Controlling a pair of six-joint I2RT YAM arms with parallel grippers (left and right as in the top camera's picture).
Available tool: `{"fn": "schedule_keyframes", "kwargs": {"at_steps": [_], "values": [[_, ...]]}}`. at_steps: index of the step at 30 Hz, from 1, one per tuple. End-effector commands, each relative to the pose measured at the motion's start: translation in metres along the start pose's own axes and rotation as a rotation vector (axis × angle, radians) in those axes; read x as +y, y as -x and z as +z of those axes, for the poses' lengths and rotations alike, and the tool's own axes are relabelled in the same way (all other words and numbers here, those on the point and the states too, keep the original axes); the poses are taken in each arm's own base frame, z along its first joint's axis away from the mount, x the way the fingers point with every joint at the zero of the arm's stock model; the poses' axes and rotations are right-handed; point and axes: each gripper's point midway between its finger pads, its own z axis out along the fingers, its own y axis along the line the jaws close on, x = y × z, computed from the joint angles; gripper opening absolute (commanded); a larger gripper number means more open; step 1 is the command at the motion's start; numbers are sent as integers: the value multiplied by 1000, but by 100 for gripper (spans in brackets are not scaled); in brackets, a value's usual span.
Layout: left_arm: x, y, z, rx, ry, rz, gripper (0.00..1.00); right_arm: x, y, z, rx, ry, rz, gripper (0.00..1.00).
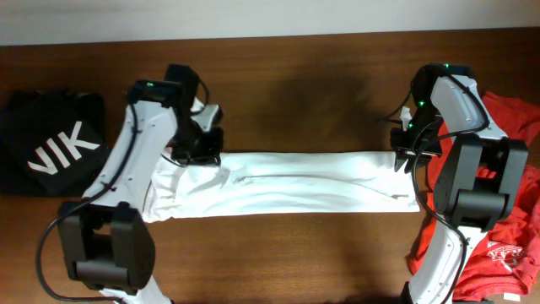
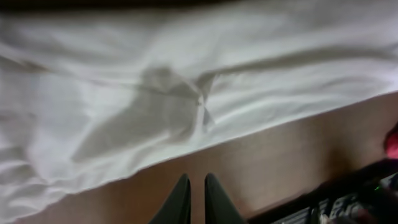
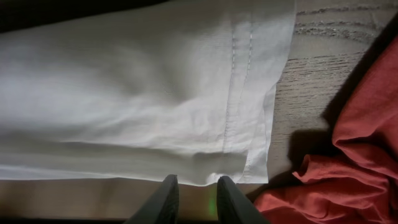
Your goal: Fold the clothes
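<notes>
Jaws both empty, left jaws barely apart, right jaws wider, one at each end of the shirt (image 1: 295,181) stretched left-to-right across the table (image 1: 295,253).

This looks like a robot lab or test bench rather than a home. A left arm (image 1: 126,169) and a right arm (image 1: 472,169), both white and black with small green lights (image 1: 150,84), stand at the near edge of a dark wooden table (image 1: 304,101), with a plain pale wall (image 1: 270,17) along its far side. Clothes lie about like work samples: a white shirt (image 1: 304,181) in the middle, a black garment (image 1: 51,143) at the left and a red shirt (image 1: 515,127) heaped at the right.
</notes>
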Motion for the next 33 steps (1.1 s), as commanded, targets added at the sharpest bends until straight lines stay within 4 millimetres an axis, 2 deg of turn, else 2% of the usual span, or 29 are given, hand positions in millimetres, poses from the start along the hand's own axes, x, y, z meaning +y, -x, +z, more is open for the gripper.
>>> {"fn": "schedule_keyframes", "kwargs": {"at_steps": [1, 5, 9, 15, 21, 24, 27, 28, 29, 33], "values": [[9, -24, 39, 95, 35, -62, 9, 1, -3, -4, -8, 6, -7, 25], [14, -31, 75, 87, 37, -83, 9, 1, -3, -4, -8, 6, -7, 25], [3, -15, 101, -8, -5, -13, 9, 1, -3, -4, -8, 6, -7, 25], [-15, 0, 119, -86, -20, 49, 14, 1, -3, -4, -8, 6, -7, 25], [-10, 1, 121, -92, 14, 24, 14, 1, -3, -4, -8, 6, -7, 25], [-7, 5, 111, -100, 14, 6, 17, 1, -3, -4, -8, 6, -7, 25], [3, 19, 80, -147, 27, -32, 20, 1, -3, -4, -8, 6, -7, 25], [18, 25, 57, -189, 74, -59, 22, 1, -3, -4, -8, 6, -7, 25], [30, 27, 43, -212, 114, -84, 22, 1, -3, -4, -8, 6, -7, 25], [63, 16, 22, -213, 188, -166, 21, 1, -3, -4, -9, 6, -7, 25]]}}
